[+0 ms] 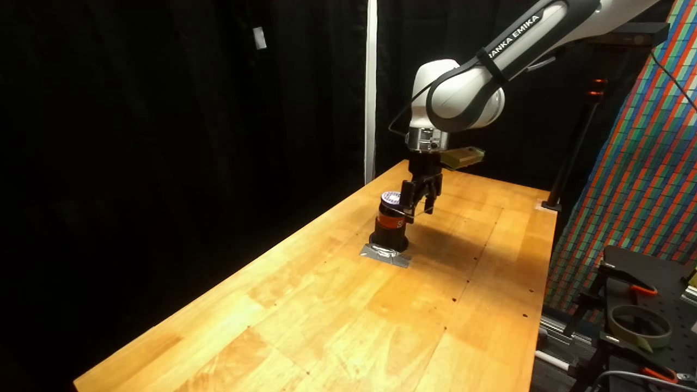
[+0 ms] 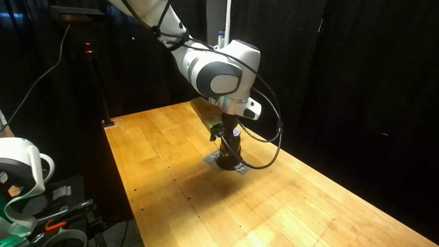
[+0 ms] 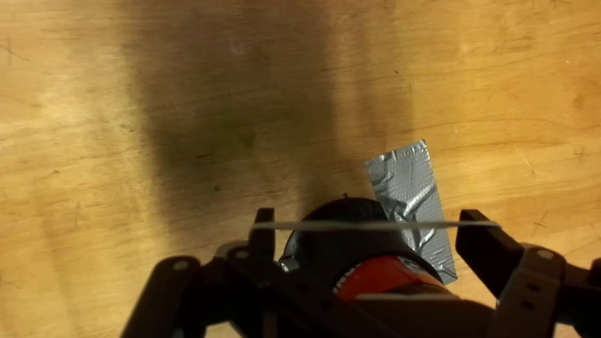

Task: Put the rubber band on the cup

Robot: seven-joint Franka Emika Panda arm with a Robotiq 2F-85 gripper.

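looks like the step in hand is getting the stretched rubber band (image 3: 338,226) over the cup (image 1: 391,222). the cup stands upright on the wooden table (image 1: 337,321), grey tape (image 1: 384,255) at its base, and the gripper (image 3: 368,232) is right up beside its upper half. the fingers (image 3: 261,239) are spread wide with nothing pinched between them, the band just pulled taut round the tips

wrist view shows one strand going straight from tip to tip, plus another pale bit across the cup by the orange stripe (image 3: 375,277). in an exterior view the rubber band (image 1: 393,210) seems to run across the cup's upper side too, so my guess is part of the loop is against it, but from where i stand i can't tell if it goes all the way round

next move, imo: lift that free strand over the pale top (image 1: 391,197) so the fingers straddle the cup, without the other side pinging off, then draw them in so the band slips off the tips
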